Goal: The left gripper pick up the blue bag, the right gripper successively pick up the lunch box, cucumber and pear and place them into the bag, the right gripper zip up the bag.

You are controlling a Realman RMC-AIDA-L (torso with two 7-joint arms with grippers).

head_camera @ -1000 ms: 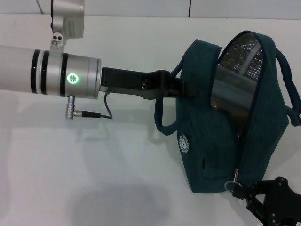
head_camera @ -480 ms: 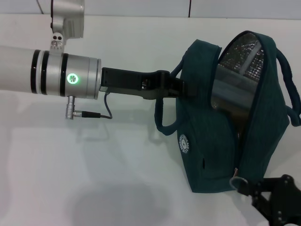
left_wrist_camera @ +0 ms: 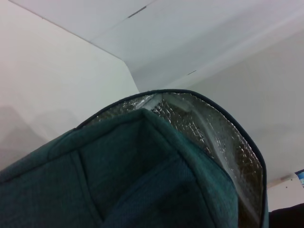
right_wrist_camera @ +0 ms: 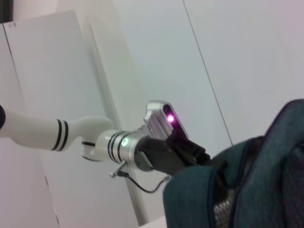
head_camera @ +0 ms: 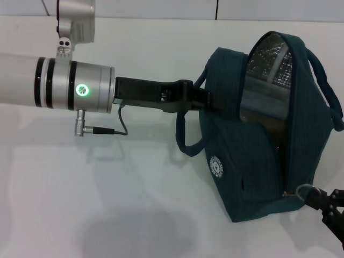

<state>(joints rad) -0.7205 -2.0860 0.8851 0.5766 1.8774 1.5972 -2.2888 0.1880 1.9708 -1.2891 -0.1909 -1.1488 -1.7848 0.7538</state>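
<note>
Zipping looks like the step in hand. Head view: left gripper [head_camera: 207,99] clamped on the bag's [head_camera: 252,183] upper edge, holding it upright on the surface [head_camera: 107,204]. Right gripper [head_camera: 322,200] at the bag's lower corner, touching the ring pull [head_camera: 304,190]; its fingers are shut. Mouth gapes, foil lining showing; zip judged barely begun. Lunch box, cucumber, pear not visible, presumably inside.

Left wrist view: bag rim [left_wrist_camera: 156,118] and lining close up, table and walls behind.

Right wrist view: left gripper [right_wrist_camera: 204,159] on the bag edge, opening unzipped.

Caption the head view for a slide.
Left gripper holds the blue bag up while right gripper pulls its zipper ring.
</note>
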